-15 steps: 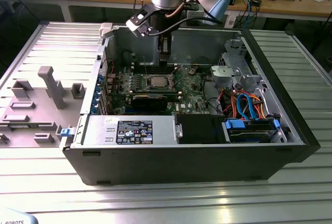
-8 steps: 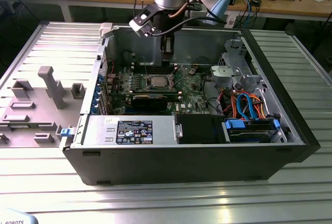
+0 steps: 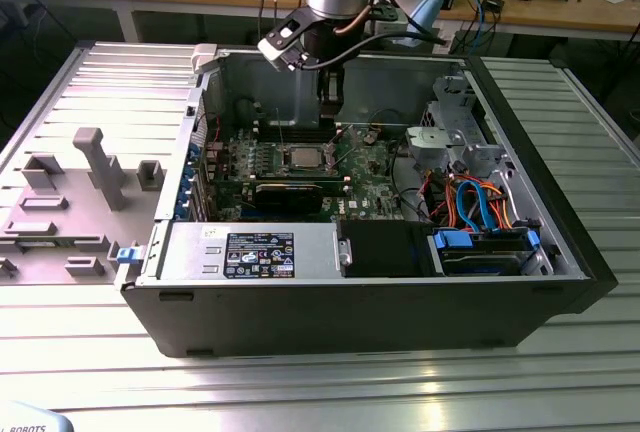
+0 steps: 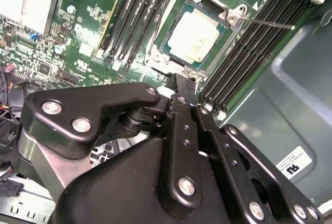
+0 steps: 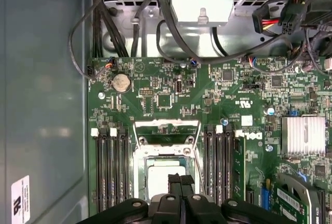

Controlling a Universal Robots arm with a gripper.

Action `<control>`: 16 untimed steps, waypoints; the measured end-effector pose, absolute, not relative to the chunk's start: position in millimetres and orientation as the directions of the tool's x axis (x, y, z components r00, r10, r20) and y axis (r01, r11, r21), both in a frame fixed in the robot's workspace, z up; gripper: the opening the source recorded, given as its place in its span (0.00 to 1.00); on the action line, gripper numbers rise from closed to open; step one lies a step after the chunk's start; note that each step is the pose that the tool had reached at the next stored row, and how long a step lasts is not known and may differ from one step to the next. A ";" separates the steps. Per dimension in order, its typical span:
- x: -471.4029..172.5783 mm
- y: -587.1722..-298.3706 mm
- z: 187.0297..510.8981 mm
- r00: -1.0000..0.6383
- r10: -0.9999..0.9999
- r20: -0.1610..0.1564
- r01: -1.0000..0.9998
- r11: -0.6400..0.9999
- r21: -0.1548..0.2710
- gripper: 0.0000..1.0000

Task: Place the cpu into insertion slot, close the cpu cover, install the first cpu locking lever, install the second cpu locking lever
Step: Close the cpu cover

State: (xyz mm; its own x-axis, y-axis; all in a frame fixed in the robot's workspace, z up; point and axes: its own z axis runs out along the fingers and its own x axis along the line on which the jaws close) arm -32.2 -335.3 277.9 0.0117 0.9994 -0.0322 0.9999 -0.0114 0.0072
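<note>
Basically, the gripper (image 3: 331, 110), pressed shut, hovered with the seated cpu (image 3: 303, 159) just lower-left of it in the exterior view.

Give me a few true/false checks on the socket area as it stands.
1. The cpu sits in the slot. True.
2. The cover is shut over the cpu. False: it stands swung open beside the slot, and the cpu's top is bare.
3. The gripper is over the motherboard, close to the cpu. True.
4. Memory slots lie on one side of the slot only. False: they run along both sides.
</note>
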 end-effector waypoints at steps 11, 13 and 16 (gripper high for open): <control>-21.6 -334.1 278.0 0.010 0.999 -0.033 1.000 -0.010 0.004 0.11; -21.5 -334.1 278.0 0.010 0.999 -0.033 1.000 -0.010 0.004 0.11; -21.5 -334.1 278.0 0.010 0.999 -0.033 1.000 -0.010 0.004 0.11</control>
